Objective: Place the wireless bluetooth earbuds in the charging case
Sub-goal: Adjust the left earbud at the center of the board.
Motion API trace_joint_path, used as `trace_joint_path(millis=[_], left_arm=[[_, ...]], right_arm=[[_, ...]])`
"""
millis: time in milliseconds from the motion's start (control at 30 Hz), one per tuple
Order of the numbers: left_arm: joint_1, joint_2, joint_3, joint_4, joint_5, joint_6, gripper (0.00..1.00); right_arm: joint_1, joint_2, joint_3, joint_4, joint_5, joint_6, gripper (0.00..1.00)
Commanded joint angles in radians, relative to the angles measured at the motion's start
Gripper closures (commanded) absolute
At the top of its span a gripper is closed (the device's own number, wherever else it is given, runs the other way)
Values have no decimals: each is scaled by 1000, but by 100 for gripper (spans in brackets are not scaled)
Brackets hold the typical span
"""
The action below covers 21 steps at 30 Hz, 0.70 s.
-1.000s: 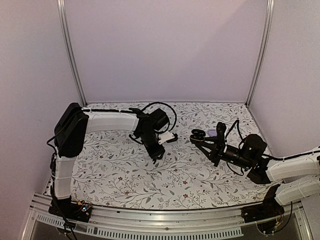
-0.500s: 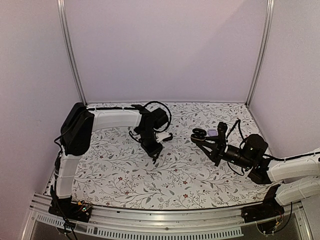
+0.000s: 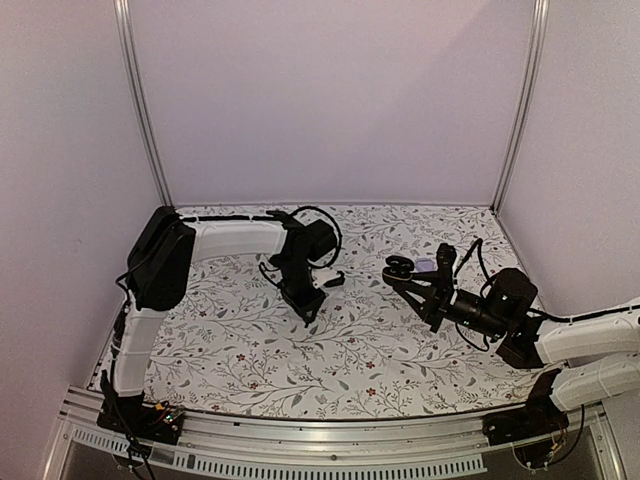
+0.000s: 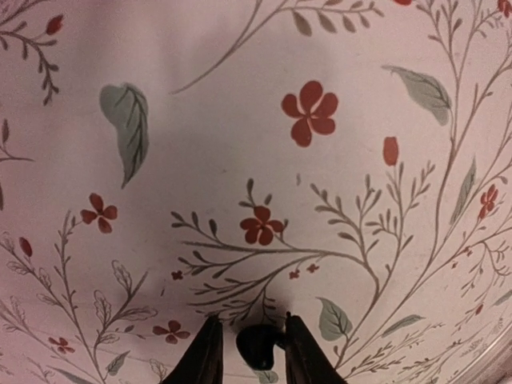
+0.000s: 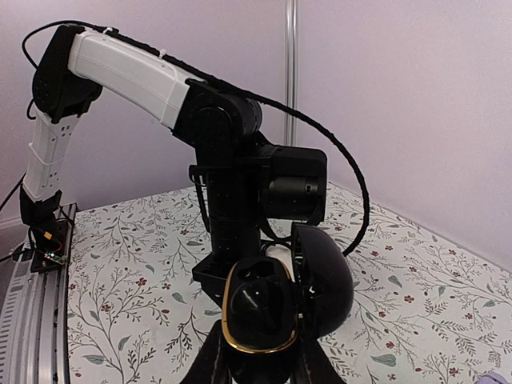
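My left gripper [image 3: 308, 315] points down close to the patterned cloth. In the left wrist view its jaws [image 4: 253, 340] stand narrow around a tiny black earbud [image 4: 258, 350], which touches the right finger, with a thin gap at the left finger. My right gripper [image 3: 403, 277] is shut on the open black charging case [image 3: 399, 267], held above the cloth. In the right wrist view the case [image 5: 324, 280] has a gold rim and its lid is swung right. A second glossy black earbud [image 5: 258, 306] appears seated in it, and the upper well looks empty.
A small pale lavender piece [image 3: 425, 265] shows just behind the case; whether it touches the case I cannot tell. The left arm [image 5: 232, 184] stands directly behind the case in the right wrist view. The flower-patterned cloth [image 3: 360, 350] covers the table, with walls on three sides.
The left arm has drawn back a little to the left and its gripper has moved slightly down-left. The right arm and the case have barely moved.
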State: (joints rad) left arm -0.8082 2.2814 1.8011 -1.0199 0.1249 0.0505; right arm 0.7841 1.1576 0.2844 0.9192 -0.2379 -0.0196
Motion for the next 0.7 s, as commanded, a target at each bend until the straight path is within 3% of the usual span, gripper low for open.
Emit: trace_joint_path(millis=[0, 400, 567, 667], left_arm=[[6, 0, -9, -27, 40, -3, 74], [-94, -92, -179, -11, 31, 75, 87], [-165, -139, -282, -1, 24, 82, 88], [-193, -144, -301, -15, 10, 57, 83]], right_arm=[[-4, -15, -8, 3, 17, -9, 100], [-5, -19, -10, 1, 17, -11, 100], [-5, -25, -10, 0, 17, -12, 100], [-4, -23, -10, 0, 15, -10, 100]])
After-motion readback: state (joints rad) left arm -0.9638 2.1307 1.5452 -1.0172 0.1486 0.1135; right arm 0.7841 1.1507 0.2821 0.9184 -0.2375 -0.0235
